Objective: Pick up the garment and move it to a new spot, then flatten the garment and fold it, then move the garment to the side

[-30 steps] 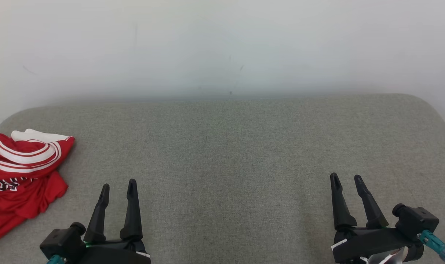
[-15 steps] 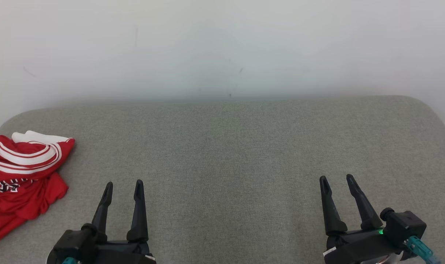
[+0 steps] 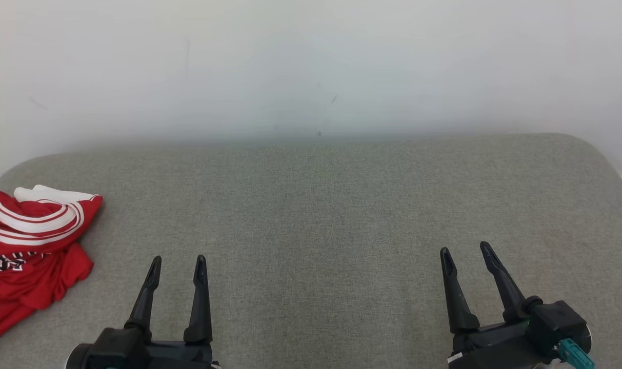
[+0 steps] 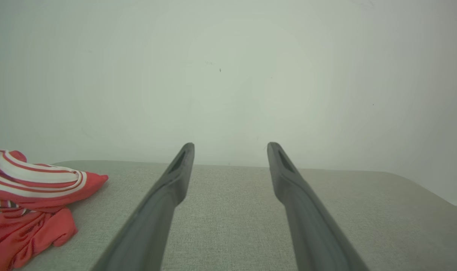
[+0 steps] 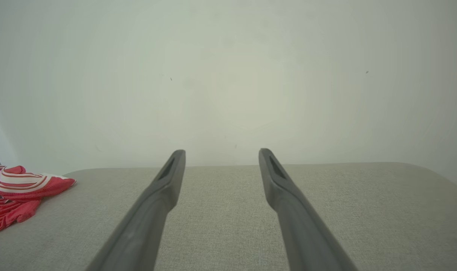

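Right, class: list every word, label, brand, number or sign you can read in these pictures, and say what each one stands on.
Red garment: black-and-white lettering on a crumpled fold, partly hidden; too creased and small to read.
Grey surface and wall: no text to be seen.

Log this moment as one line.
stage: pickup not begun | garment: crumpled, left edge of surface | left tool: open, empty, apart from garment | right tool: open, empty
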You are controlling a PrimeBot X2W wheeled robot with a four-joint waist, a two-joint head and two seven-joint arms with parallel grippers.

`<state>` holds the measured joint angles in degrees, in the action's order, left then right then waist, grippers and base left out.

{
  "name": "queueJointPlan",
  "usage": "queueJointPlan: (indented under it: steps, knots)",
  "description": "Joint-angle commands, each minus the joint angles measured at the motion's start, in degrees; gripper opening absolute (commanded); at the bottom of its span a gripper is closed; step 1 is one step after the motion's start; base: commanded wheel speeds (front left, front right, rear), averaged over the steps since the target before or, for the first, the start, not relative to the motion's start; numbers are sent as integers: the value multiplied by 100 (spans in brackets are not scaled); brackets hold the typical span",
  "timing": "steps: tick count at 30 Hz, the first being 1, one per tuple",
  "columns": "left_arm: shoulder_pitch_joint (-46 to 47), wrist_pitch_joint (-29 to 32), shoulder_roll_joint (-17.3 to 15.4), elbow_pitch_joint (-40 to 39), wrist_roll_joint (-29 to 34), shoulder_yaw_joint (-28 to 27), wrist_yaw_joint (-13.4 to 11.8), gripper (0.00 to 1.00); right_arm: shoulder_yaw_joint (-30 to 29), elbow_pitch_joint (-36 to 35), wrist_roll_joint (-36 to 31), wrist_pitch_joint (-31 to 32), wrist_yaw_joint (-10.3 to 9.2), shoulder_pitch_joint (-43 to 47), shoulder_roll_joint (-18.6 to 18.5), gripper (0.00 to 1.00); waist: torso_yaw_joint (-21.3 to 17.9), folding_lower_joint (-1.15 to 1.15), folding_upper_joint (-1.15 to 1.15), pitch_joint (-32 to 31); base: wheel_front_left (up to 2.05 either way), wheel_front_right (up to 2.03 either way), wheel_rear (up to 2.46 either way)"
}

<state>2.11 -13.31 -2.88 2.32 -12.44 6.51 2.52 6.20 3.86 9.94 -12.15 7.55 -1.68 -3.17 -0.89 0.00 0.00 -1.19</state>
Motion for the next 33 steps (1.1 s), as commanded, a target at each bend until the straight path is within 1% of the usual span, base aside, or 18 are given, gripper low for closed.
queueJointPlan:
  steps: [1, 18, 22, 33]
  knots:
    - [-68, -46, 0, -41, 139, 0, -12, 100, 29, -56, -117, -49, -10, 29, -21, 100, -1, 0, 0, -5, 0, 0, 0]
    - [-153, -181, 1, -144, 932, 0, -43, 100, 129, -171, -899, -283, -12, 109, 13, 100, 16, 0, 0, -20, 0, 0, 0]
    - [-170, -193, 1, -159, 1033, 0, -49, 100, 148, -190, -1022, -318, -12, 109, 18, 100, 19, 0, 0, -12, 0, 0, 0]
    - [-126, -189, 1, -113, 963, -13, -24, 100, 114, -150, -1014, -309, -12, 90, 29, 100, 45, 0, 0, -13, 0, 0, 0]
